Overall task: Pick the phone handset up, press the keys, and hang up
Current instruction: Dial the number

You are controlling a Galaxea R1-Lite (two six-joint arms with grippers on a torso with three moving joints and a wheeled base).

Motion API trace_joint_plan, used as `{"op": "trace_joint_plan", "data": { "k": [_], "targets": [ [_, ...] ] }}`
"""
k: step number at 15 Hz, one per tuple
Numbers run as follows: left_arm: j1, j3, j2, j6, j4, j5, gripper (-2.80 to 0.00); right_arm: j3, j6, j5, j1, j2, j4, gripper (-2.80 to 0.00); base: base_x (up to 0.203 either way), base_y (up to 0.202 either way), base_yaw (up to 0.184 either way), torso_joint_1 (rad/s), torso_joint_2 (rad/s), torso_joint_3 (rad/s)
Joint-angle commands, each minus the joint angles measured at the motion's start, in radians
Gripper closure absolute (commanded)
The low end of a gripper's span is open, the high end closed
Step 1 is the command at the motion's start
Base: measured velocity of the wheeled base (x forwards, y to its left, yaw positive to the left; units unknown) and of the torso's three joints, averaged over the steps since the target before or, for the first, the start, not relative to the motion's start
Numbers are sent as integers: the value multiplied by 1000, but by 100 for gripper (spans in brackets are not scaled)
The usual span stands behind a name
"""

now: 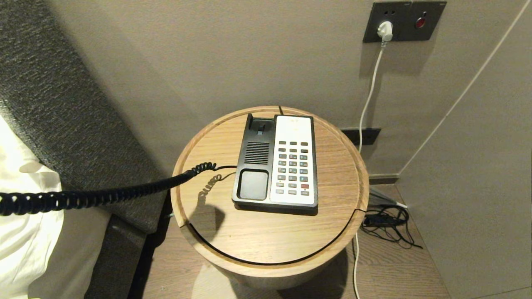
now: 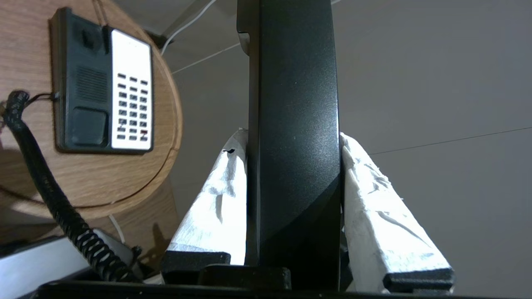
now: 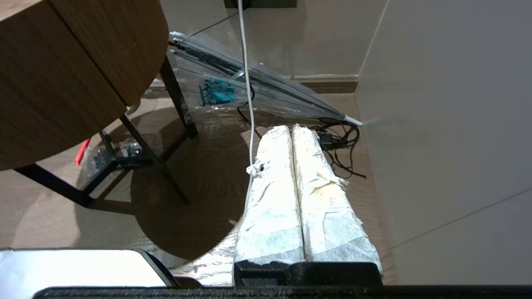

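While the left gripper (image 2: 293, 141) clamps the phone handset (image 2: 293, 104), its coiled cord (image 1: 95, 195) stretches toward nine o'clock from the phone base (image 1: 276, 160); the right gripper (image 3: 292, 128) hangs closed, empty.

Head camera above phone base (image 1: 275, 162)

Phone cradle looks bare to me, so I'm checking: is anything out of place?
Only the phone handset: it's off the phone base, clamped in the left gripper, its coiled cord stretched off the table.
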Motion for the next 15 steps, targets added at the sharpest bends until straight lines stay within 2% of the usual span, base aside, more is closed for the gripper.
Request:
{"op": "trace_joint_plan", "data": {
  "k": [1,8,10,12,13,15],
  "targets": [
    [0,4,6,-1,2,0,0,0,16,-5,0,0,0,0,0,0,0,0,0,0],
    [0,-1,33,3,1,0,0,-1,11,-2,0,0,6,0,0,0,0,0,0,0],
    [0,0,32,5,2,0,0,-32,38,-3,0,0,8,0,0,0,0,0,0,0],
    [0,4,25,7,7,0,0,-184,76,12,0,0,103,0,0,0,0,0,0,0],
    [0,6,20,5,11,-1,0,-301,94,31,0,0,212,0,0,0,0,0,0,0],
    [0,7,21,6,10,0,0,-544,135,118,0,0,467,0,0,0,0,0,0,0]
  ]
}}
